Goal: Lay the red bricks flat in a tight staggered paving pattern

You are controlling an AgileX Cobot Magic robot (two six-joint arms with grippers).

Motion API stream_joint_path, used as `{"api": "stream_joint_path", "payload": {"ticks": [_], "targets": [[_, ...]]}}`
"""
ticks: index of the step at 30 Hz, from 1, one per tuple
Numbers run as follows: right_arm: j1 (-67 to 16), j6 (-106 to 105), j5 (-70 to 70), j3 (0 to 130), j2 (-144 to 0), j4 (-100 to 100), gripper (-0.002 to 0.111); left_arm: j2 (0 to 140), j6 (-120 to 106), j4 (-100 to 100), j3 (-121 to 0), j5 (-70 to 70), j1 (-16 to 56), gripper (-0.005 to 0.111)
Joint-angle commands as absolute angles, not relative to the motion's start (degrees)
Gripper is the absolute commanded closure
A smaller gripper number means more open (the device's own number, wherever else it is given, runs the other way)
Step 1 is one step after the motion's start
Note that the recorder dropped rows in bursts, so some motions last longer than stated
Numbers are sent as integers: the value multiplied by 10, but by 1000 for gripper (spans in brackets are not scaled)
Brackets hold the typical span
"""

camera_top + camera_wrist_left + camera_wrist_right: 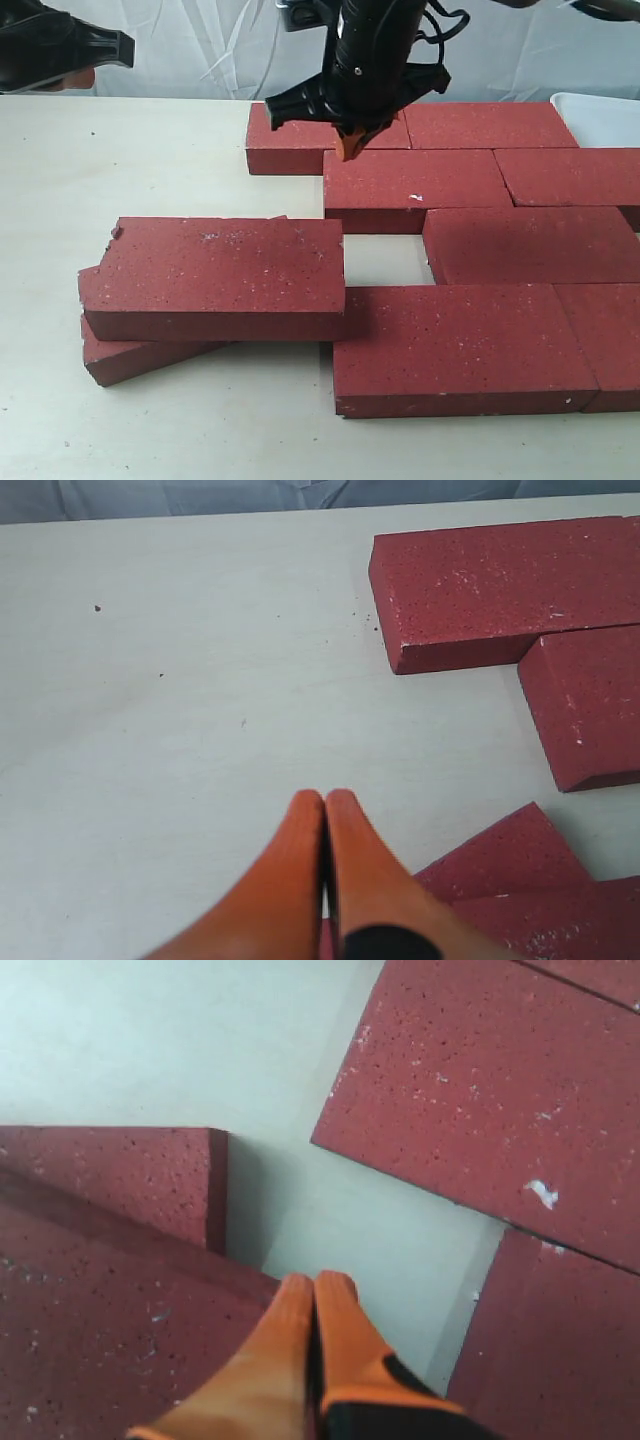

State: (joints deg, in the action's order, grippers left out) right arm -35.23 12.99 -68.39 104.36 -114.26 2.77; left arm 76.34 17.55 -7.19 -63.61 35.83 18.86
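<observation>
Several red bricks lie flat in staggered rows at the right: back row (300,140), second row (415,185), third row (530,245), front row (450,345). At the left one brick (220,275) rests on a tilted brick (130,358). My right gripper (350,148) hangs shut and empty over the back rows. In its wrist view the right gripper (317,1282) points at a bare table gap (350,1220) beside a white-marked brick (500,1100). My left gripper (325,798) is shut and empty over bare table, apart from a brick (500,590).
A white tray (600,115) stands at the back right, past the bricks. The left arm's black body (60,45) sits at the upper left. Bare table (150,150) stretches left of the rows. Pale cloth hangs behind the table.
</observation>
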Motion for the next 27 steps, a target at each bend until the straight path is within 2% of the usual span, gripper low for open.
{"api": "stream_joint_path", "payload": {"ticks": [1, 11, 27], "targets": [[-351, 125, -643, 975, -1098, 32, 109, 759, 174, -63, -634, 359, 189, 107], [-351, 125, -565, 847, -1050, 28, 109, 761, 152, -63, -631, 362, 189, 107], [-351, 125, -498, 770, -1050, -6, 109, 848, 143, -140, -631, 414, 189, 107]]}}
